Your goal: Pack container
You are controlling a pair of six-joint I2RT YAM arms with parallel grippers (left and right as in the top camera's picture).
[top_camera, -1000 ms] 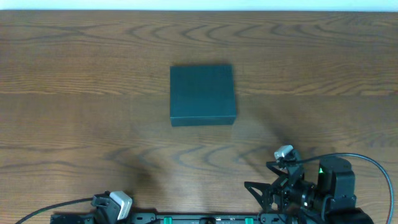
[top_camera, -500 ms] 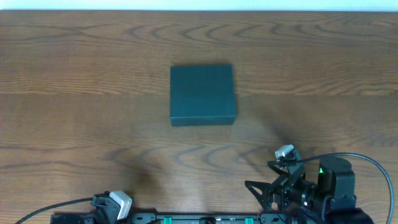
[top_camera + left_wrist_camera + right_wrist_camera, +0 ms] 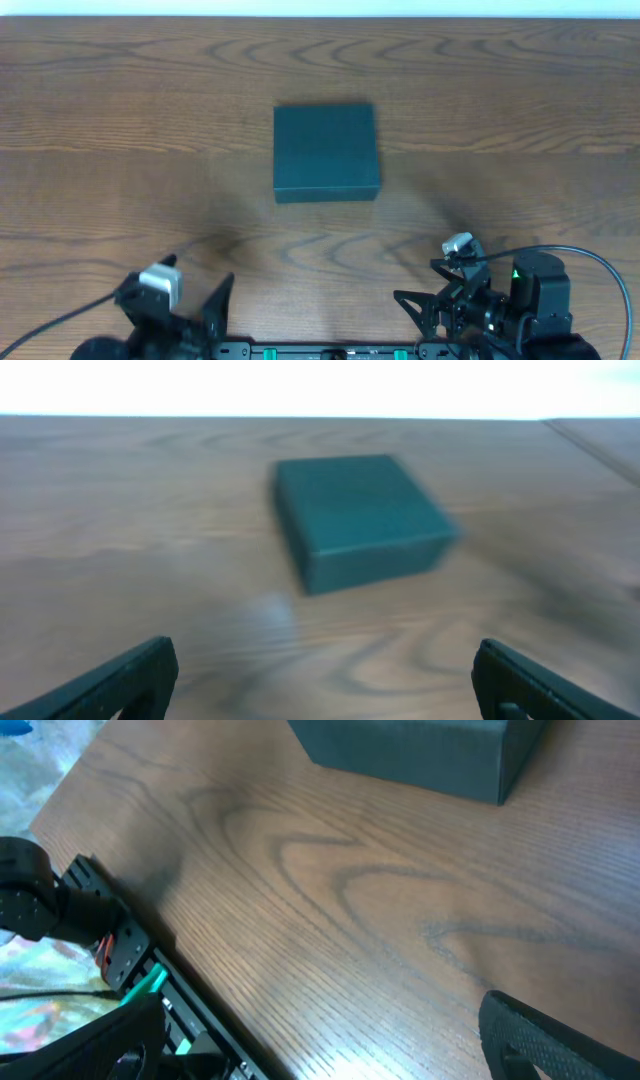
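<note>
Left end effector [image 3: 325, 652] frames whole container [image 3: 360, 515]; right wrist view, its lower part.

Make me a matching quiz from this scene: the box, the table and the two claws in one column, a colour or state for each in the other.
1 container
2 table
3 left gripper
4 right gripper

A brown wood grain
B open, green light on its arm
C dark teal
D open, container centred in its camera

Pairs: 1-C, 2-A, 3-D, 4-B
</note>
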